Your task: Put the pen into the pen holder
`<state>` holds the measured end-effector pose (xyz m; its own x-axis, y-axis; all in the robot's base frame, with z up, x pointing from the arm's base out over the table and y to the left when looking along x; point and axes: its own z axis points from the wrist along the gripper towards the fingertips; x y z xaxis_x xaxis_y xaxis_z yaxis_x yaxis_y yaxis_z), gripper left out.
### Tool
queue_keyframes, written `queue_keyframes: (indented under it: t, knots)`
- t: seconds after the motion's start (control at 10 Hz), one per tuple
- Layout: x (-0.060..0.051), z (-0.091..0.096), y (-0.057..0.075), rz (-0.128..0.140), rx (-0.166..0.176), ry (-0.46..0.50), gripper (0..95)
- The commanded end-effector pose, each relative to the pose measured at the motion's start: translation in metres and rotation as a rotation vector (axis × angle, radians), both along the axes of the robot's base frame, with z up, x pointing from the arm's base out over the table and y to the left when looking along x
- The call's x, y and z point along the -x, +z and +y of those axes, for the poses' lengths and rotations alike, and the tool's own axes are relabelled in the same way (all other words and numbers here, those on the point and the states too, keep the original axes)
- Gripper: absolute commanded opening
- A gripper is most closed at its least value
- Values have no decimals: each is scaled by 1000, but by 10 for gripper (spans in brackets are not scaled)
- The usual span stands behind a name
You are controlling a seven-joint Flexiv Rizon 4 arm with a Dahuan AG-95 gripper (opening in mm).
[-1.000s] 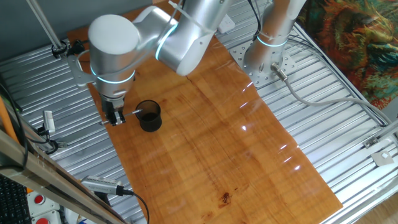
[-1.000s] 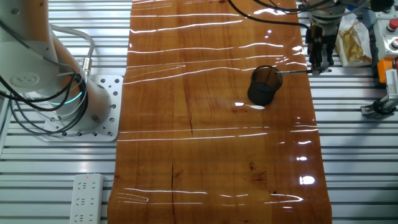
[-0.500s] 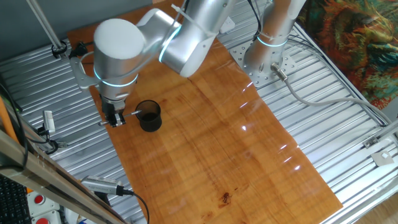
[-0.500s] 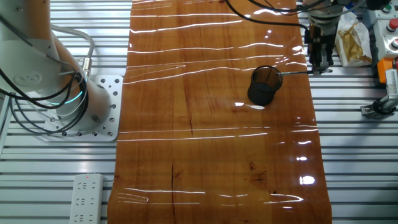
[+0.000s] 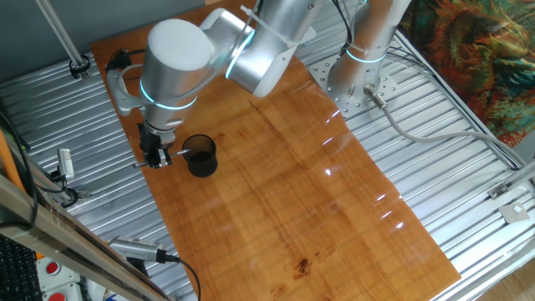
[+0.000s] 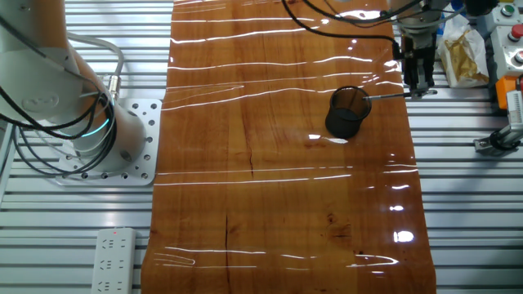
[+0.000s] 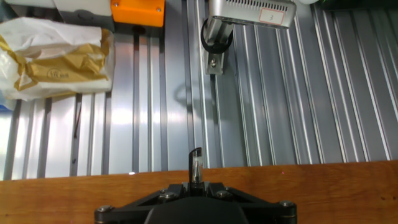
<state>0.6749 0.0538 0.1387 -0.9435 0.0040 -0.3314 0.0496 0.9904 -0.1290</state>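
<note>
- My end effector point(image 5: 155, 157), a black two-finger one, hung low at the left edge of the glossy wooden tabletop point(image 5: 284, 176), pinching the thin dark pen with the silvery end point(image 5: 185, 151).
- In one fixed view the pen lay roughly level, running from my fingers toward the small round smoky-dark pen holder with the black rim point(image 5: 201, 155), its free end at or just over the rim.
- The other fixed view agreed: the end effector point(image 6: 418, 86) stood just right of the pen holder point(image 6: 347, 112), and the pen point(image 6: 384, 95) bridged the short space between them.
- In the hand view only a short dark stub of the pen point(image 7: 196, 163) showed, sticking out past my black body, with the ribbed metal frame point(image 7: 280, 93) and a crumpled yellow-and-white bag point(image 7: 53, 59) beyond the tabletop's edge.
- I judged the step in hand to be the carry and line-up: the pen was gripped and off the wood, but not yet inside the pen holder.
- The next move, as I saw it, called for tipping the pen's free end down into the opening, or shifting it over the middle, before letting go.
- The pen holder looked light and the pen longer than its width, so a careless release could leave the pen lying across the rim or nudge the holder.
</note>
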Motion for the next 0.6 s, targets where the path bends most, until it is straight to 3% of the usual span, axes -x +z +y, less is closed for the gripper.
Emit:
queue_keyframes:
  t: [0.1, 0.6]
  knots:
    - [-1, 0, 0, -5, -7, 0, 0]
    - [0, 1, 2, -53, -18, 7, 0]
